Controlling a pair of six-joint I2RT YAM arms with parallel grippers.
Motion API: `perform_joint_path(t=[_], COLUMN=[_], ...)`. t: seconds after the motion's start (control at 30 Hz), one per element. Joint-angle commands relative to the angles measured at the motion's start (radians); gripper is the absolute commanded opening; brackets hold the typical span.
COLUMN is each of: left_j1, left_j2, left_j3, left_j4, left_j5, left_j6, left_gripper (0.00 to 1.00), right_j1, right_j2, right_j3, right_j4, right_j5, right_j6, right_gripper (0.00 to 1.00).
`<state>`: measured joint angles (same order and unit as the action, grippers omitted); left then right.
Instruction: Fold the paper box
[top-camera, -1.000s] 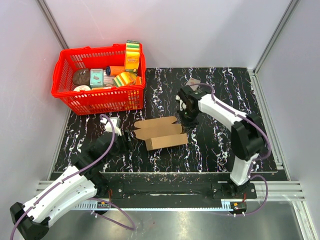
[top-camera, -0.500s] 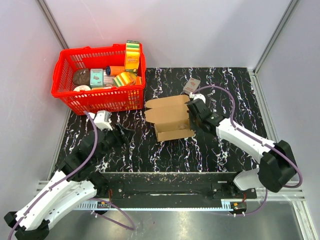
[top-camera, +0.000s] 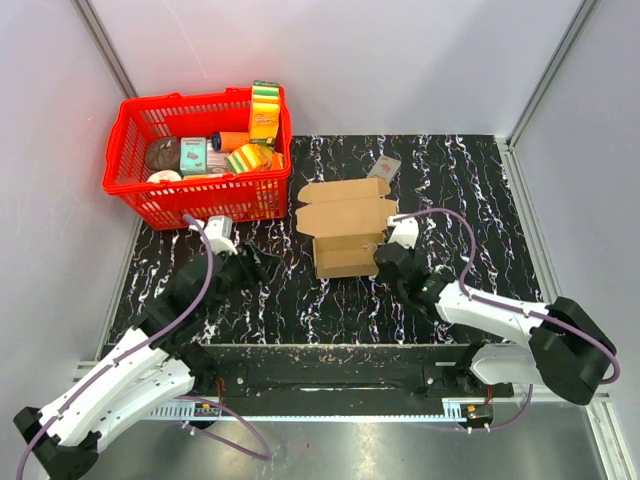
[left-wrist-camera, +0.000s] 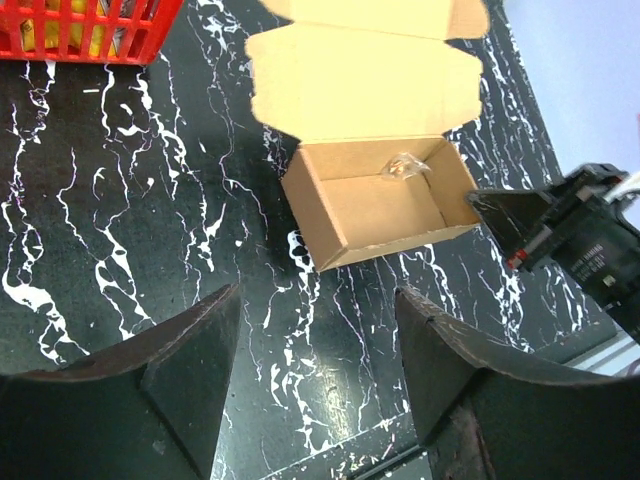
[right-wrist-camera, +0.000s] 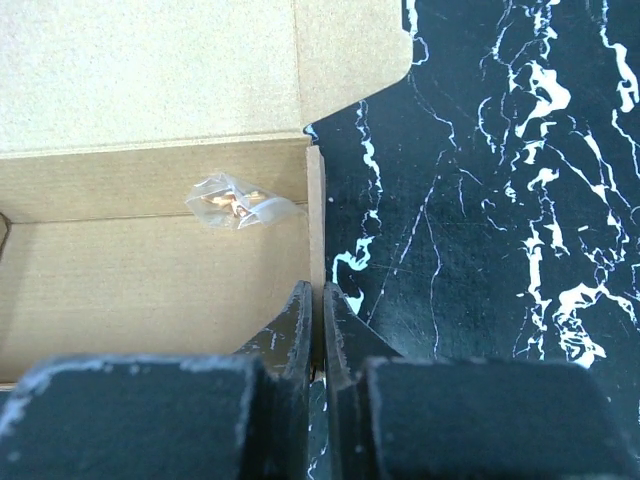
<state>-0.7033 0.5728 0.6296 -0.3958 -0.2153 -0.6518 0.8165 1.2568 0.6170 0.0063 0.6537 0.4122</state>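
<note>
Two hands were at the black marbled counter (top-camera: 450, 190). The right hand (right-wrist-camera: 316, 300) was clamped on the paper box (right-wrist-camera: 150, 270). Its fingers (right-wrist-camera: 285, 330) were drawn almost together with the box's short end wall pinched between them, one finger inside the tray and the other outside over the counter. The box sat open just ahead of that hand and off to its left. It was a shallow brown tray with its lid (top-camera: 345, 210) thrown back flat on the counter, on the side far from the hand. Inside the tray, ahead of the inner finger and against the far wall, lay a small clear plastic packet (right-wrist-camera: 235, 203). Something orange-brown was in it, but what it was could not be told.

The left hand (left-wrist-camera: 318, 295) had its fingers spread well apart and held nothing. It was over the counter, apart from the box, which lay ahead of it and a little to its right. In that hand's own camera, the right hand showed at the tray's right end, touching it.

Beyond the left hand and to its left stood a red basket (top-camera: 200, 205) filled with groceries, just beside the lid's edge. A small grey printed packet (top-camera: 383, 167) lay on the counter past the lid's far corner, well ahead of the right hand.
</note>
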Motion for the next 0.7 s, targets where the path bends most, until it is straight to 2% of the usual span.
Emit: perform_joint_path(t=[0.0,0.3,0.5,0.67], left_j1=[0.004,0.005,0.008,0.034], left_j2=[0.044,0.153,0.26,0.354], left_j3=[-0.027,-0.093,-0.108,-0.102], left_j4=[0.129,0.317,0.489,0.571], left_j5=[0.019,0.033,0.014,0.063], left_j6=[0.015,0.04,0.136,0.208], left_gripper=[0.67,0.68,0.76,0.82], right_j1=[0.044,0.098,0.145,0.179], right_j2=[-0.071,-0.114,-0.102,-0.117], right_j3=[-0.108,-0.258,-0.284,-0.301], right_j4=[0.276,0.464,0.497,0.492], right_j5=[0.176,0.225,0.248,0.247], right_j6=[0.019,-0.023,-0.046,-0.049], right_gripper=[0.0,0.0,0.0,0.0])
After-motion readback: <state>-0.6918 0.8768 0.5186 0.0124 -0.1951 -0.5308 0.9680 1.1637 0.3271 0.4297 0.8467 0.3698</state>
